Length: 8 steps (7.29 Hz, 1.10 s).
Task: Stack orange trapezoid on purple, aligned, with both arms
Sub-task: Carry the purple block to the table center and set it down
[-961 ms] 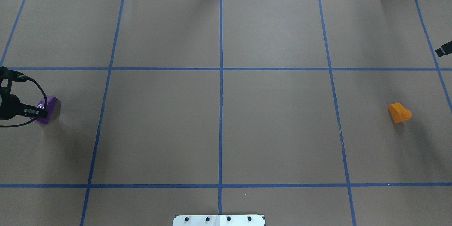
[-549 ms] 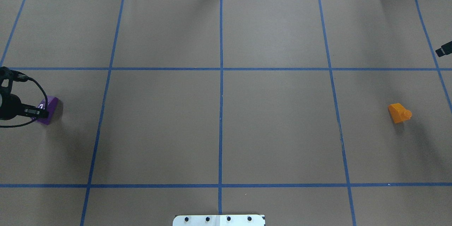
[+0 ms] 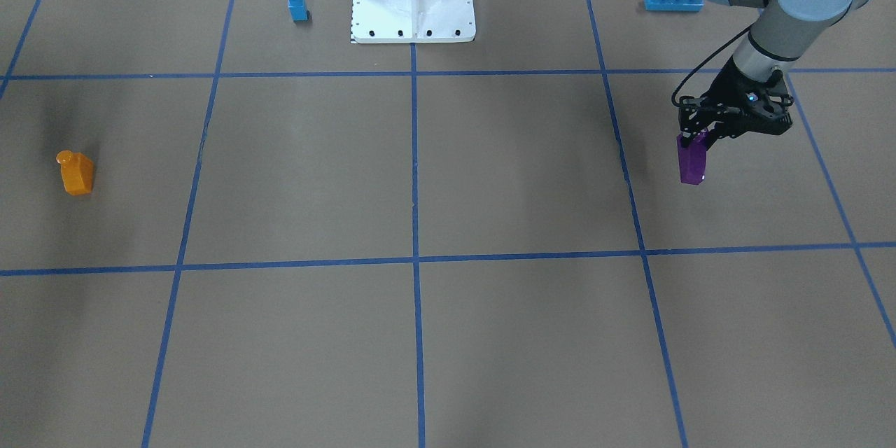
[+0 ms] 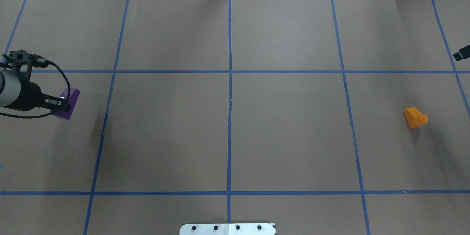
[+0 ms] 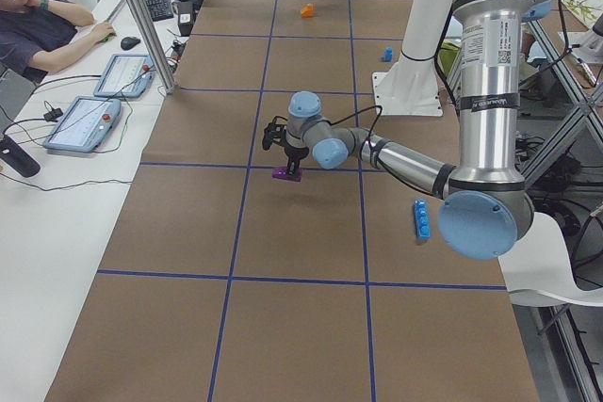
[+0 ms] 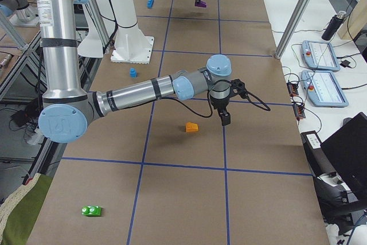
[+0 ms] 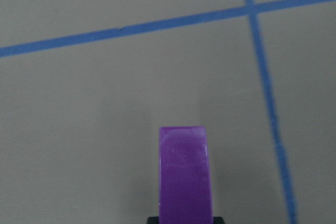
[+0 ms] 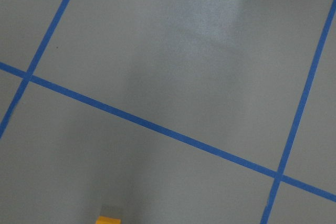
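Item: purple block [image 3: 692,166], glossy, sloped, single-stud pattern. It is hanging in the left hand [image 3: 698,138], which is clenching it by its upper end. Its shadow is falling apart from it, so it is judged clear of the bench [image 4: 286,136], on the robot's left side. Item: orange trapezoid [image 4: 415,117], lying loose on the bench well apart, on the robot's right, with the right hand [image 6: 225,120] hovering just beside it; that hand is released, not clenched. Handling note: the step in hand is judged to be placing the purple base. It is best set down flat and stud-up, square to the blue tape lines [image 4: 230,117], somewhere both arms can reach. Slick plastic held at one end is liable to twist, so releasing only once it is seated is advised.
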{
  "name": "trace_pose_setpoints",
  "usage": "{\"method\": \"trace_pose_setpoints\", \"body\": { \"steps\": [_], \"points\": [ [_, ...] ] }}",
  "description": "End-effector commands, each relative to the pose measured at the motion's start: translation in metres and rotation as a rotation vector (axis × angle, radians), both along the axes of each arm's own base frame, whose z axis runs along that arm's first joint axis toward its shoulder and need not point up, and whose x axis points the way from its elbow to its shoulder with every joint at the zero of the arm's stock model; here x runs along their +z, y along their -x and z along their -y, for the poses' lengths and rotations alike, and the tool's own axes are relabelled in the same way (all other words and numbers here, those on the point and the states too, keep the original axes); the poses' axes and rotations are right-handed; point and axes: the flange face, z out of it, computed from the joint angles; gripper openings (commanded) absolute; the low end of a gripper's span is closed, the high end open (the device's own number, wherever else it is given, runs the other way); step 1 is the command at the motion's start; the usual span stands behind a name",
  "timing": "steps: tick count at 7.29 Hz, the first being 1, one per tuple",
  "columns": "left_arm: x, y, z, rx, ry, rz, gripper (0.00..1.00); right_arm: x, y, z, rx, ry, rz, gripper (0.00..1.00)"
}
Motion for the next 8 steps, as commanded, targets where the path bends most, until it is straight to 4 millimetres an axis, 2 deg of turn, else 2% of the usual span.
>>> {"method": "trace_pose_setpoints", "body": {
  "steps": [1,2,3,4,6,7,8],
  "points": [
    [-0.113,-0.074,0.002,-0.013,0.089,-0.045,0.0,0.001,0.0,-0.001,0.002,0.005,0.0,1.0],
    [-0.173,-0.128,-0.013,-0.02,0.122,-0.047,0.0,0.001,0.001,-0.001,0.0,0.005,0.0,1.0],
    [-0.223,-0.172,-0.034,-0.017,0.136,-0.026,0.0,0.001,0.001,-0.001,0.0,0.005,0.0,1.0],
    [-0.259,-0.205,-0.041,-0.021,0.139,-0.022,0.0,0.001,0.001,-0.001,0.0,0.005,0.0,1.0],
    [-0.3,-0.277,-0.025,-0.035,0.189,-0.008,0.0,0.001,0.002,-0.001,-0.001,0.005,0.0,1.0],
    [-0.318,-0.305,-0.011,-0.047,0.211,0.006,0.0,0.001,0.003,-0.001,-0.002,0.007,0.0,1.0],
    [-0.313,-0.33,-0.003,-0.041,0.212,0.008,0.0,0.001,0.004,-0.001,-0.004,0.007,0.0,1.0]
  ]
}}
